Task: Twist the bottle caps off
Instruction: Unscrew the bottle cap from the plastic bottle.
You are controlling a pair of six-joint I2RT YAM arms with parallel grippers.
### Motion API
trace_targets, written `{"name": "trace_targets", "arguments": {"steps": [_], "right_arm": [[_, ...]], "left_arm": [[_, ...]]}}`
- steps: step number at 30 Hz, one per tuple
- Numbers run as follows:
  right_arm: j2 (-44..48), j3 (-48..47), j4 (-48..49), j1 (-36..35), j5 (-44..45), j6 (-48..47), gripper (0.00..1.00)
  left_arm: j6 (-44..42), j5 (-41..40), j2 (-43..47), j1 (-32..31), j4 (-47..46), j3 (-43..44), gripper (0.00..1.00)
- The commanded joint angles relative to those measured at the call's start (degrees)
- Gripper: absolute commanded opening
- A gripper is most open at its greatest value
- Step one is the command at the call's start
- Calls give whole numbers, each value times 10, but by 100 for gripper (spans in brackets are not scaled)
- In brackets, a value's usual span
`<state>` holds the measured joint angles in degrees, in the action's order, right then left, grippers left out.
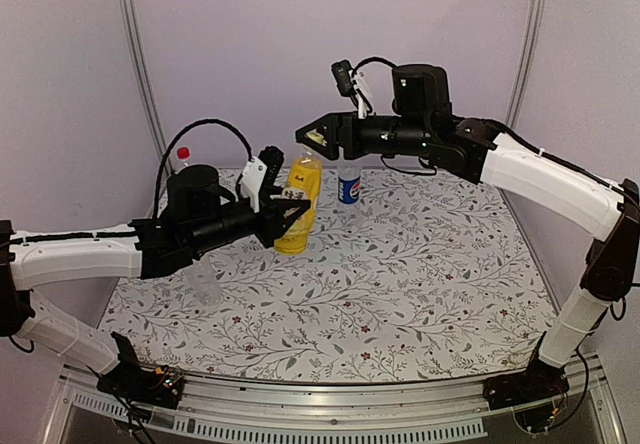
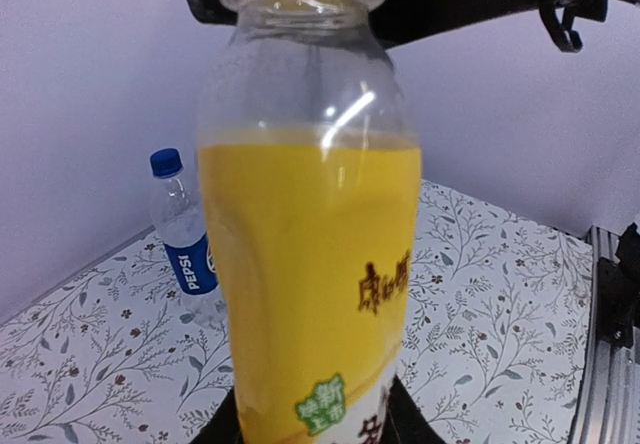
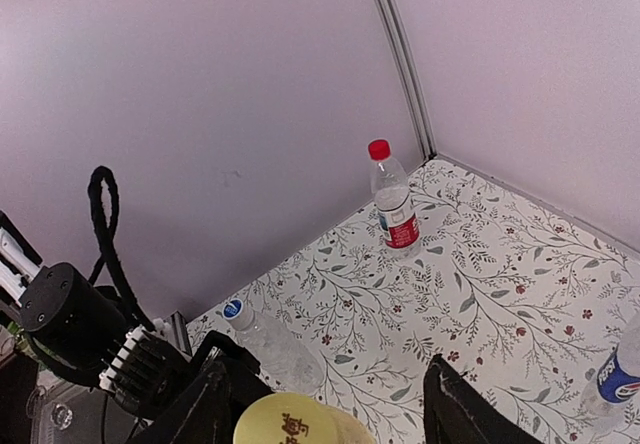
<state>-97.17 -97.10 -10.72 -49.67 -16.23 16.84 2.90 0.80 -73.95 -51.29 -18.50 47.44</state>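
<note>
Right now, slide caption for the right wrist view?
Right claw straddles the yellow bottle's cap; red-capped bottle stands upright behind.

Top external: fixed high behind the arm bases (image 1: 150, 382), facing forward and down over the floral-print table cover (image 1: 400, 294) to the lilac back wall (image 1: 250, 44). Widest and farthest view.
Left wrist: roughly level, very close to the clear plastic bottle of yellow liquid (image 2: 300, 294), which fills mid-frame.
Right wrist: just above that bottle's yellow cap (image 3: 290, 422), angled down toward the cover's far-left corner.
Shared by all three: that bottle and the blue-labelled clear bottle (image 1: 349, 189).
</note>
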Motion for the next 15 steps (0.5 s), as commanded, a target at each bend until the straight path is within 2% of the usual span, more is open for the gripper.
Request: {"name": "trace_targets", "arguments": {"steps": [1,15], "right_arm": [[3,-5,9,-5,-6,-1,59],[23,20,33,-4,-40,-35,24]], "left_arm": [[-11,-7,-1,-9,-2,13,28],[-14,-6,0,-9,-3,11,28]]}}
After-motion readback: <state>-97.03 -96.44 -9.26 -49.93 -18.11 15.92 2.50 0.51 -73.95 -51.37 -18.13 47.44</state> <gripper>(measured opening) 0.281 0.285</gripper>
